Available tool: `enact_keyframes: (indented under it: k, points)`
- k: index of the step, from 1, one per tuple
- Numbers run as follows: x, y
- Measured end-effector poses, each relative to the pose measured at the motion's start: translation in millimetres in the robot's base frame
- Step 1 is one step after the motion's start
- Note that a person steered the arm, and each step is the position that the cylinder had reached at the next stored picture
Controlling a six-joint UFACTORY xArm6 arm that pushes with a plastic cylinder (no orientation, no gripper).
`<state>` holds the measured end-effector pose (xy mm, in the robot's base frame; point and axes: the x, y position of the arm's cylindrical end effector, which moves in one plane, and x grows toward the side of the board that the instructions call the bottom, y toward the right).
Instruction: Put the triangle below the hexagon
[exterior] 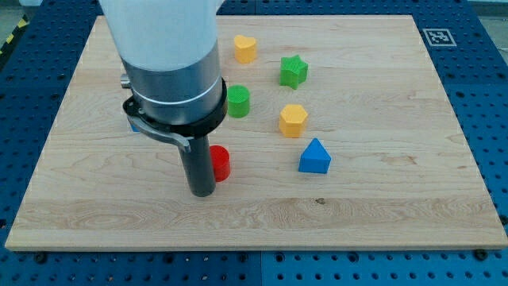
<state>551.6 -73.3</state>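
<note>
The blue triangle (315, 156) lies right of the board's middle, just below and slightly right of the yellow hexagon (293, 120), with a small gap between them. My tip (202, 191) rests on the board at the lower left of middle, far left of the triangle. It touches or nearly touches the left side of a red cylinder (220, 163), which the rod partly hides.
A green cylinder (238, 102) stands above the red one, partly behind the arm. A green star (293, 71) and a yellow heart-like block (245, 48) lie near the view's top. A marker tag (437, 36) sits just off the wooden board's (397, 199) top right corner.
</note>
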Motion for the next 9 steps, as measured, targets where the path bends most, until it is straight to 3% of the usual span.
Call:
enact_keyframes:
  k: [2,3,5,6,7,9]
  points:
    - [2,2]
    - [23,33]
    - [24,148]
    - [12,194]
    - [-27,209]
    - [-34,210]
